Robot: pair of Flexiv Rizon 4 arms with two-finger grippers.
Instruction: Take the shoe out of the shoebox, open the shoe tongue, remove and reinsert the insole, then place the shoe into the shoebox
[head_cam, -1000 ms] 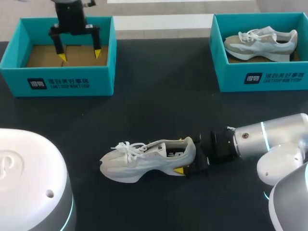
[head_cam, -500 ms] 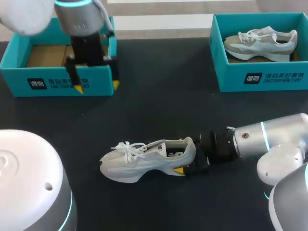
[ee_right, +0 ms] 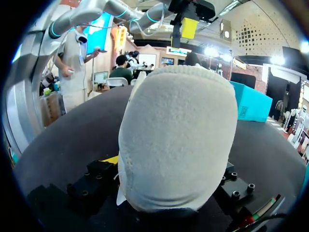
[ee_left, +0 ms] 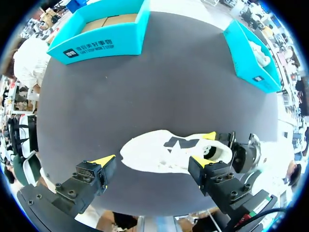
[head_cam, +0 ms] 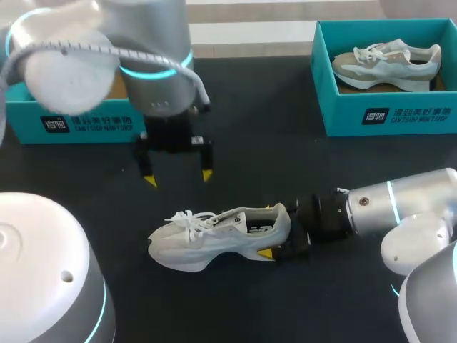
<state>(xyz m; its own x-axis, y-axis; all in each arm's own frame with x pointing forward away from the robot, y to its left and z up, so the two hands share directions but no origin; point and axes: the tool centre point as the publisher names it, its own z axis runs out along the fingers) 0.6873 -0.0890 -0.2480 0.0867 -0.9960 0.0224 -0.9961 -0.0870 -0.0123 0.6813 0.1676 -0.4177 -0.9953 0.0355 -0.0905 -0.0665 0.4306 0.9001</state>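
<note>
While seemingly snug on shoe (head_cam: 207,239) heel, right claw (head_cam: 267,230); left claw (head_cam: 178,177) agape.

I count two shoes — a table shoe (head_cam: 221,239) and a boxed shoe (head_cam: 385,64) — two teal shoeboxes, the left shoebox (head_cam: 86,123) and the right shoebox (head_cam: 389,114), and two grippers: left gripper (head_cam: 177,177), right gripper (head_cam: 266,230).

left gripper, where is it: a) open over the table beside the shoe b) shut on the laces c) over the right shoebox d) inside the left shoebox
a: the left gripper hangs open over the table, its yellow tips clear of the shoe.
</note>
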